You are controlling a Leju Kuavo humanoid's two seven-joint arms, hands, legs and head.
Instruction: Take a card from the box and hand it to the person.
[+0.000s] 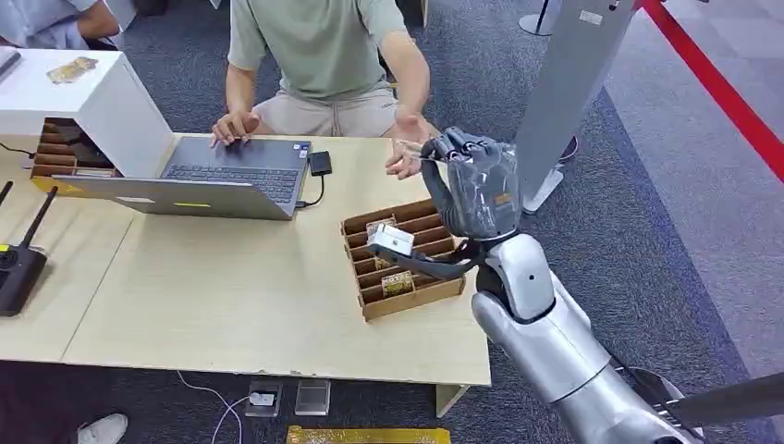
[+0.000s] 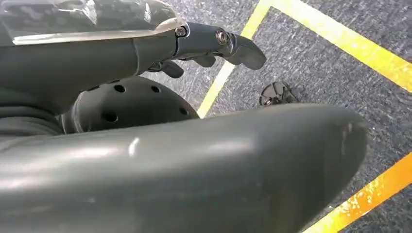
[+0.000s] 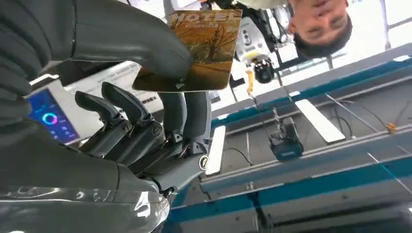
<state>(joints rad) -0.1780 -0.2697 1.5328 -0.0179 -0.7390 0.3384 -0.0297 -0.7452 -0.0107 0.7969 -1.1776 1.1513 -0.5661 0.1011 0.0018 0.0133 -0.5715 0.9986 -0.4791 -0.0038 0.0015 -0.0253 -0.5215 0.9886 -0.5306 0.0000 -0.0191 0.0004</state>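
Silver and grey, the right hand (image 1: 476,185) is raised above the tabletop's far right edge in the head view, just beyond the box (image 1: 404,257), with its fingers curled toward the person's open hand (image 1: 407,148), which waits palm-up close beside it. 1 wooden slotted box lies near the tabletop's right edge with a few cards in its slots; how many cannot be told. 1 open laptop (image 1: 226,176) sits at the far edge, the person's other hand (image 1: 236,125) on it. 1 white cabinet (image 1: 74,102) stands at the far left corner, and 1 black radio (image 1: 18,264) lies at the left edge.

From the left wrist, the left hand (image 2: 214,46) hangs over grey carpet with yellow lines, fingers loosely bent around nothing.

From the right wrist, the card (image 3: 201,48), orange-brown and printed "HOTEL", is pinched between the thick thumb (image 3: 131,36) and 2 fingers (image 3: 187,116); the remaining fingers curl apart from it.
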